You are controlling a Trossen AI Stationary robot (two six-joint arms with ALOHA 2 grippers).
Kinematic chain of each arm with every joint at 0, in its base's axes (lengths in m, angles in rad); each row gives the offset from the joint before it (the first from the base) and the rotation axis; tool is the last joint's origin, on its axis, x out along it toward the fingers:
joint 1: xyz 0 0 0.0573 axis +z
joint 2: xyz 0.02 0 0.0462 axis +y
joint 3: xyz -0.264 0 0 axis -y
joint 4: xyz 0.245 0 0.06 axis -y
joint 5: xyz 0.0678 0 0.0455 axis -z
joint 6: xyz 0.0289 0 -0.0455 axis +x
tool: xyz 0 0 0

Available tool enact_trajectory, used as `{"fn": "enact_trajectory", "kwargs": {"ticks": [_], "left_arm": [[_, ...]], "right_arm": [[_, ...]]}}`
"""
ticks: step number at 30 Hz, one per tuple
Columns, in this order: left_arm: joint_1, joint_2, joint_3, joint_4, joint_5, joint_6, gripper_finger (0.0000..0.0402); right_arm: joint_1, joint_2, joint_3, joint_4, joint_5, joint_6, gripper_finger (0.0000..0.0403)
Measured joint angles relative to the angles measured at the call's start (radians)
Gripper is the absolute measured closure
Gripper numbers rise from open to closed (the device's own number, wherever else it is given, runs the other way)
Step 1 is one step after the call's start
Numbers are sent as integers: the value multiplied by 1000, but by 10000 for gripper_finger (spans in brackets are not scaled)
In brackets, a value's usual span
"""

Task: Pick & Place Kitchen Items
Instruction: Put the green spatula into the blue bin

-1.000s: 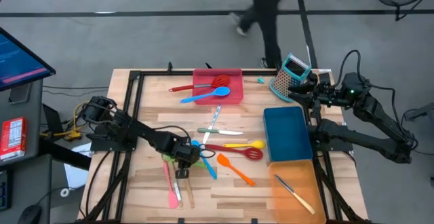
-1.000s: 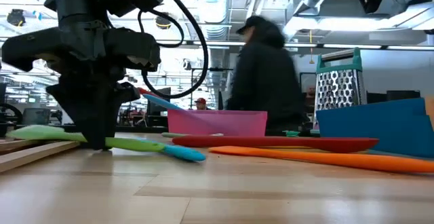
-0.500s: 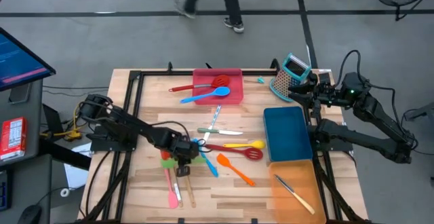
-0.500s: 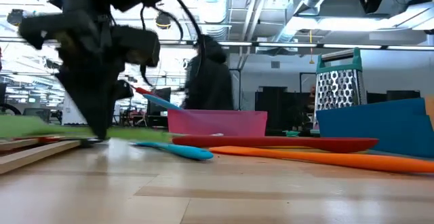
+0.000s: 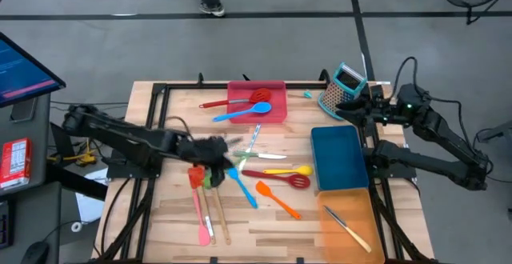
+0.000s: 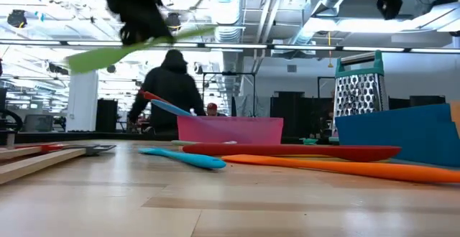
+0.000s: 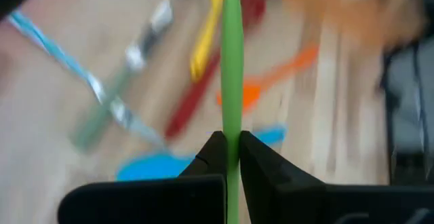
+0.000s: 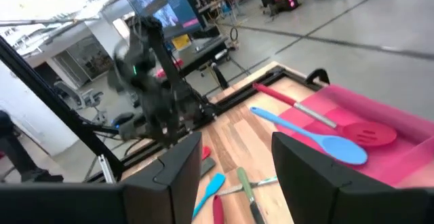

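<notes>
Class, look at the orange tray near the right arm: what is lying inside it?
In the orange tray lies one slim utensil with a silver end and a yellowish handle, set diagonally. Nothing else shows there. In the low view the tray's inside is out of sight.

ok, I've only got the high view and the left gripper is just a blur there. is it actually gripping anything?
Observer: Yes. The left wrist view shows the left gripper shut on the green utensil, its slim handle pinched between the fingers.
Operator: Is it off the table?
Observer: Yes. In the low view the green utensil hangs tilted, well clear of the table, while a blue utensil lies flat on the wood.
Operator: Right gripper holding anything?
Observer: No. The right wrist view shows the right gripper open, with nothing between its fingers.
</notes>
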Motion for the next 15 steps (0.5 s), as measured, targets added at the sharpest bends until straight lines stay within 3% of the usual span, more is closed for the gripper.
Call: {"fn": "enact_trajectory", "kwargs": {"ticks": [7,15], "left_arm": [[77,-167,1,247,-174,3,399],[133,-212,2,475,-233,16,399]], "right_arm": [[80,164,-1,74,25,3,228],[214,402,-2,343,142,5,228]]}}
